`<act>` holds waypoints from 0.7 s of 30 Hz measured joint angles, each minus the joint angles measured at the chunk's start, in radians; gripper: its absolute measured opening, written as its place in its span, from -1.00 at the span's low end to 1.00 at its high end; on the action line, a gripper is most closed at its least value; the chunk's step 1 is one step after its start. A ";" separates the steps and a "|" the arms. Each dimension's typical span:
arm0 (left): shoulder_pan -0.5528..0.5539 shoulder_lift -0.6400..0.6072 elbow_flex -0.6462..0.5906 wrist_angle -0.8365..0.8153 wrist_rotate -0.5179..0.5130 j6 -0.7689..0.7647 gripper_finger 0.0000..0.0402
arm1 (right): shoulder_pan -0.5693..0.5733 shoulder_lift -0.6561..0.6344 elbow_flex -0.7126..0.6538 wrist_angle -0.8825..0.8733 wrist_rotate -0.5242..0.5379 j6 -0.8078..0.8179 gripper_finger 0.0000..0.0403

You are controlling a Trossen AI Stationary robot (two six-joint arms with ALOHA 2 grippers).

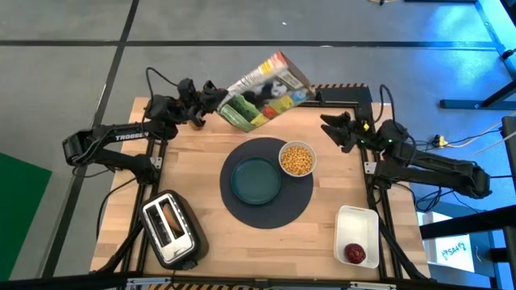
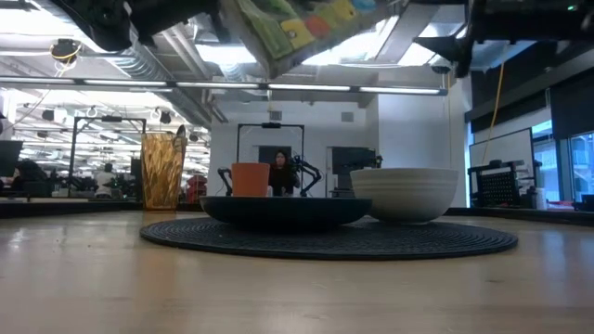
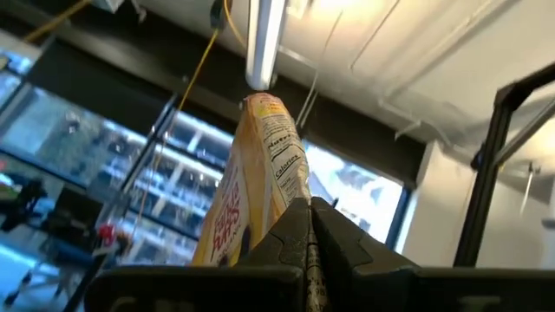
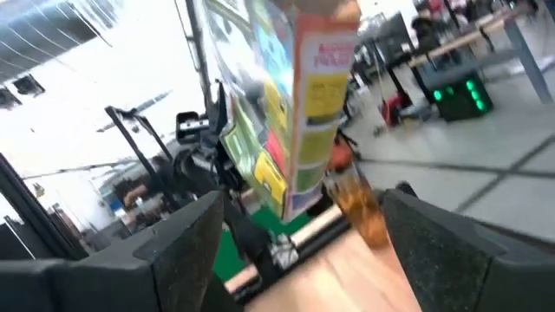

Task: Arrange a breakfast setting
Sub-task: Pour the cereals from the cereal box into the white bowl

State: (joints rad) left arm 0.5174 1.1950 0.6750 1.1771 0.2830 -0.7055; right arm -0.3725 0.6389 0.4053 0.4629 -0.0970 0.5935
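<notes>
My left gripper point(image 1: 211, 98) is shut on a colourful cereal box point(image 1: 266, 90), held in the air over the table's far middle. The box also shows in the low view point(image 2: 297, 28). My right gripper point(image 1: 334, 127) is open and empty at the far right, pointing toward the box point(image 4: 295, 113). The round dark-blue mat point(image 1: 266, 211) lies at the table's centre. On it rest the teal plate point(image 1: 256, 179) and the white bowl point(image 1: 297, 159), which holds yellow cereal. The amber glass point(image 2: 163, 171) and the orange cup point(image 2: 250, 179) stand behind the mat. The red fruit point(image 1: 355, 254) lies in the white tray. The spoon is out of view. My left gripper pinches the cereal box between its two fingers at the box's left end point(image 1: 226, 105). In the left wrist view a narrow edge of the box point(image 3: 295, 195) runs in between the shut fingers point(image 3: 290, 238). The fingers come tilted upward from the table's left. The box is lifted clear and tilted, stretching toward the right.
A silver-and-black toaster point(image 1: 171, 229) stands at the near left with something brown in its slot. The white tray point(image 1: 357, 225) lies at the near right. Bare wood shows at the near middle and left of the mat.
</notes>
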 joint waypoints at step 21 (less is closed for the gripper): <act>-0.141 0.002 0.000 0.227 -0.161 0.082 -1.00 | 0.000 0.581 0.444 0.347 -0.263 -0.148 0.91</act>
State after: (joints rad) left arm 0.3764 1.1965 0.6750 1.4043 0.1215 -0.6236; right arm -0.3725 1.2201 0.8492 0.8100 -0.3603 0.4453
